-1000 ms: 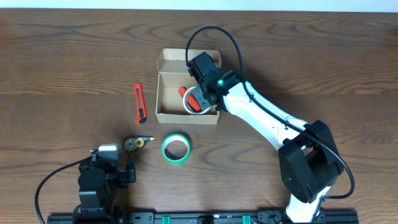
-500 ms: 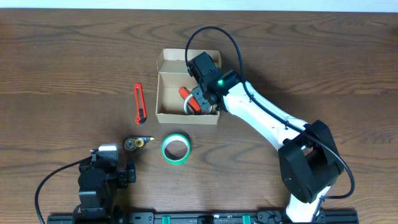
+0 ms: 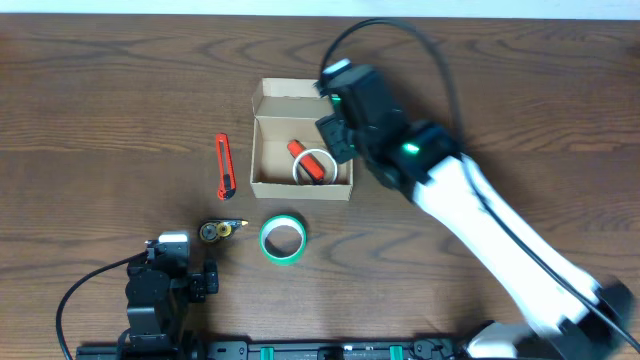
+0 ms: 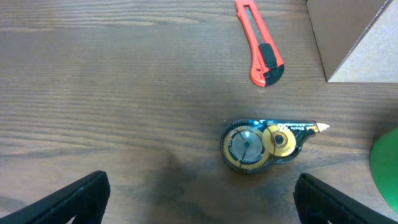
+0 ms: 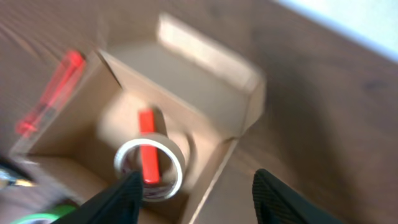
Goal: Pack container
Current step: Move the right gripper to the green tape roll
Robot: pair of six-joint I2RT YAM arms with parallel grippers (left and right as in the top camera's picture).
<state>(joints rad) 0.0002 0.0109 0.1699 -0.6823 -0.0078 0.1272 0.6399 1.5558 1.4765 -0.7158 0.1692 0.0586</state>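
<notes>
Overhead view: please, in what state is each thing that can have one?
Box: open, lid folded back.
White roll: inside box, flat.
Red stick: inside box, with the roll.
Cutter: on table, unpacked.
Green roll: on table, flat.
Corrector: on table, flat.
Left arm: jaws open, empty.
Right arm: jaws open, empty, above box.

The container (image 3: 272,150) is a small tan cardboard box, plain, with no marks on it. It sits flat on the worktop with its top open and its flap lid folded back on the far side. You can see it just under your right end effector (image 5: 199,199), mostly to its left. A white tape roll (image 3: 313,166) and a red stick-shaped thing (image 3: 300,152) lie inside.
</notes>
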